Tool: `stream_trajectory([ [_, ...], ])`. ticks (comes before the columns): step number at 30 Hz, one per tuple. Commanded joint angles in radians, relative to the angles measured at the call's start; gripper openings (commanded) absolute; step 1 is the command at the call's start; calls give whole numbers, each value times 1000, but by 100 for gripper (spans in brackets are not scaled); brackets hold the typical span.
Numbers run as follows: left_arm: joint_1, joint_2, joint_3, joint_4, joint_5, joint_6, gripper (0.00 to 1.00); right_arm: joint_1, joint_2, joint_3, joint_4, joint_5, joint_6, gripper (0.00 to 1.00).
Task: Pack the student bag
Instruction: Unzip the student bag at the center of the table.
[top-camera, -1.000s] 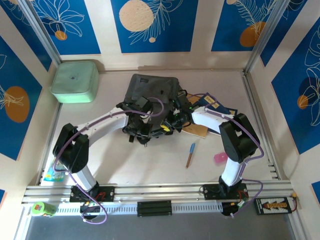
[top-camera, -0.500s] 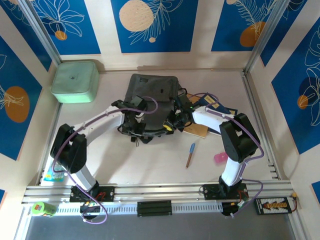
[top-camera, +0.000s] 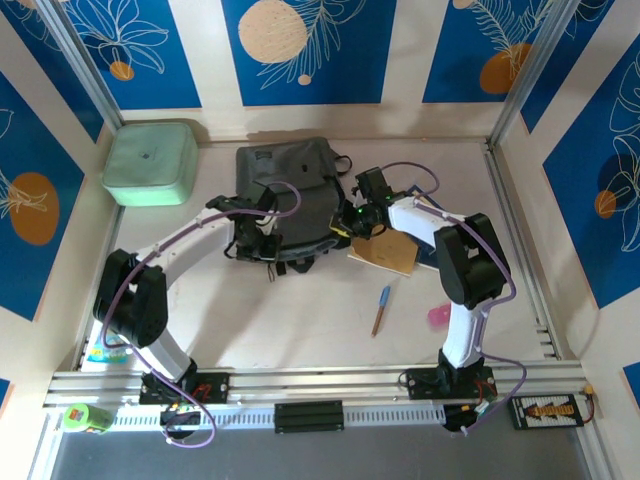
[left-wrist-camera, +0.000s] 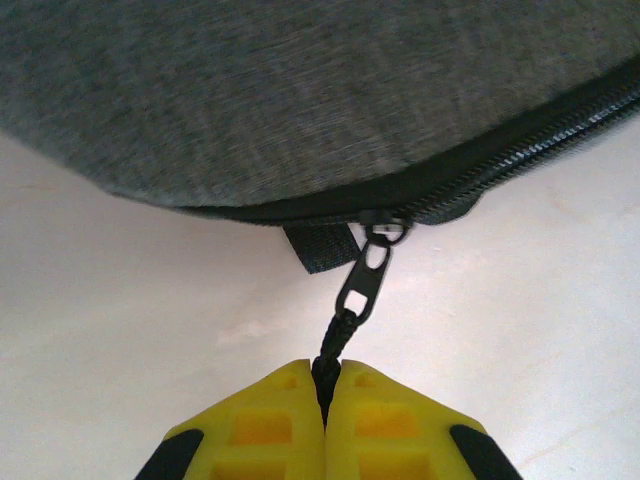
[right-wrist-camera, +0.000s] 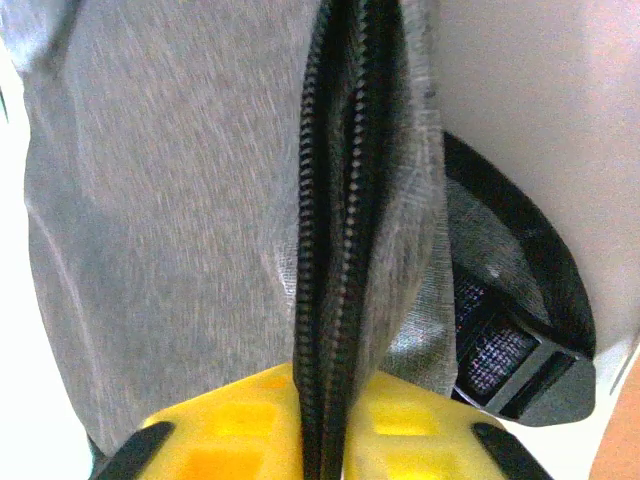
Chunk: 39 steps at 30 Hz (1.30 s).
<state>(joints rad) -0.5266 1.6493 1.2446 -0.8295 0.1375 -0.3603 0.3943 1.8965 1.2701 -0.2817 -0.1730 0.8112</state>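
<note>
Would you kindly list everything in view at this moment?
dark grey fabric backpack: one, dark grey, middle of the table
rounded square box: one, mint green, back left corner
flat rectangular pad: one, brown, right of the backpack
pen: one, blue and brown, near right
small lump: one, pink, right of the pen
left gripper: one, yellow fingers, shut on the backpack's black zip pull
right gripper: one, yellow fingers, either side of the backpack's zip seam
</note>
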Motion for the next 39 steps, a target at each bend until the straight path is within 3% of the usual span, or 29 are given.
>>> stream_trajectory([
  [1, -47, 31, 31, -2, 115, -12, 0, -44, -34, 22, 9, 36, -47, 36],
  [5, -113, 93, 128, 40, 180, -34, 0, -74, -163, -99, -3, -17, 111, 58],
  [10, -151, 155, 246, 29, 203, -23, 0, -19, -298, -242, -18, -48, 293, 71],
  [20, -181, 177, 246, 53, 234, -38, 0, 83, -217, -255, 13, -77, 436, 70],
  [26, -184, 159, 218, 53, 212, -41, 0, 82, -141, -200, 75, -100, 433, 64],
  [37, -183, 155, 202, 39, 199, -41, 0, 68, -124, -214, 139, -124, 444, 67],
  [39, -183, 156, 206, 35, 197, -37, 0, 72, -96, -199, 135, -135, 451, 62],
])
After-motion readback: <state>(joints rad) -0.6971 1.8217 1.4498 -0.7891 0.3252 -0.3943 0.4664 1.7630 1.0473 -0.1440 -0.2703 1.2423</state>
